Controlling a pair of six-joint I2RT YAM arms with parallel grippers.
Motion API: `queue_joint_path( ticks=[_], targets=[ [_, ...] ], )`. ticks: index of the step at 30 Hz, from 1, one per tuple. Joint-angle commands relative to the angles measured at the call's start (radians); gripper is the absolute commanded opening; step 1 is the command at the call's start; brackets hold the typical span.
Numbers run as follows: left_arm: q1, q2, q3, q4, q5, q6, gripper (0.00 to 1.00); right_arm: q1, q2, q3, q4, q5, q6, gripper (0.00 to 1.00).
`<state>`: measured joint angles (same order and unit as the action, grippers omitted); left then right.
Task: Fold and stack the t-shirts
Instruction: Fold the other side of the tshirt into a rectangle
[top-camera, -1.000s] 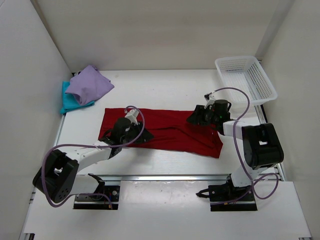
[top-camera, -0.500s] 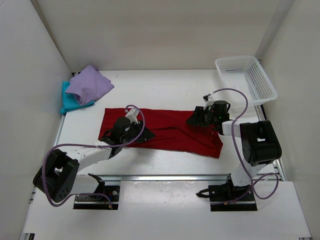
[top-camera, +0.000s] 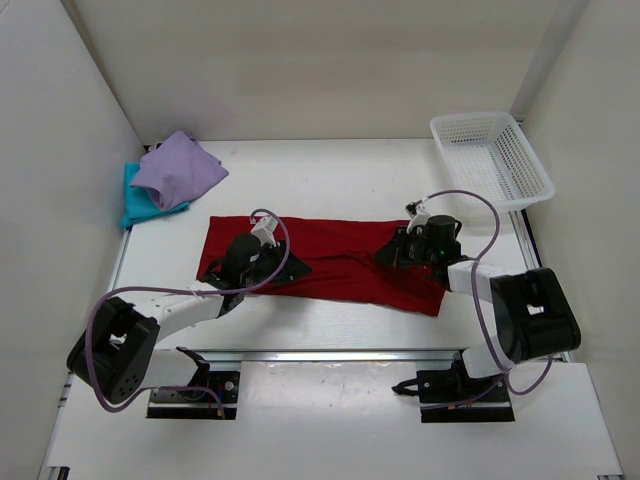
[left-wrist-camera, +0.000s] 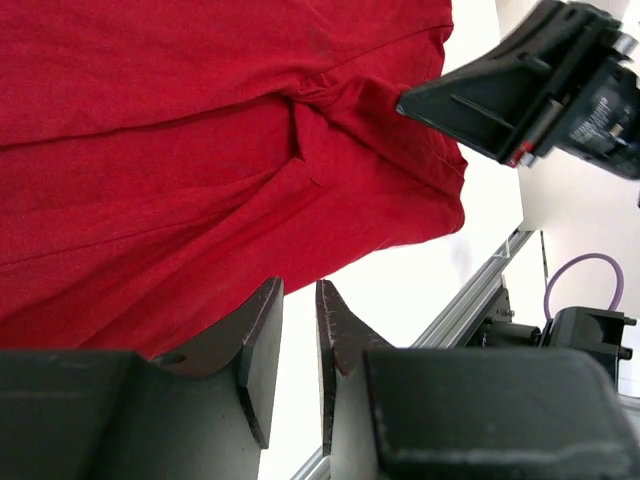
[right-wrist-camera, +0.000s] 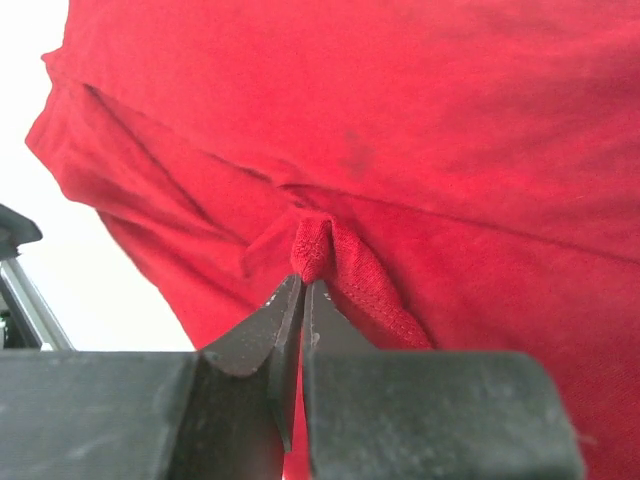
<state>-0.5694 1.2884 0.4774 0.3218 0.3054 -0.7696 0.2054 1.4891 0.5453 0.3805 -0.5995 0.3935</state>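
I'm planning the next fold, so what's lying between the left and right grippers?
Only the dark red shirt, spread flat, lies between the left gripper and the right gripper; the top view shows this.

two arms of the same make: the left arm (top-camera: 180, 308) and the right arm (top-camera: 467, 268) each have white links set between bulky black joint housings. a thin purple cable (left-wrist-camera: 585, 260) loops along each. each stands on a flat black base plate (top-camera: 190, 394). the jaws are matte dark grey wedges tapering to thin tips.
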Motion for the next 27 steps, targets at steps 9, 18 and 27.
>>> queue_joint_path(
  ticks=[9, 18, 27],
  targets=[
    [0.017, -0.023, 0.010, 0.020, 0.030, -0.016, 0.30, 0.143, -0.217, -0.033, -0.242, 0.211, 0.060, 0.00],
    [0.014, -0.034, 0.023, 0.005, 0.009, -0.017, 0.31, 0.256, -0.191, -0.048, -0.264, 0.293, 0.152, 0.00],
    [0.035, -0.031, 0.061, 0.017, 0.003, -0.054, 0.31, 0.266, -0.265, -0.051, -0.287, 0.277, 0.183, 0.20]
  ],
)
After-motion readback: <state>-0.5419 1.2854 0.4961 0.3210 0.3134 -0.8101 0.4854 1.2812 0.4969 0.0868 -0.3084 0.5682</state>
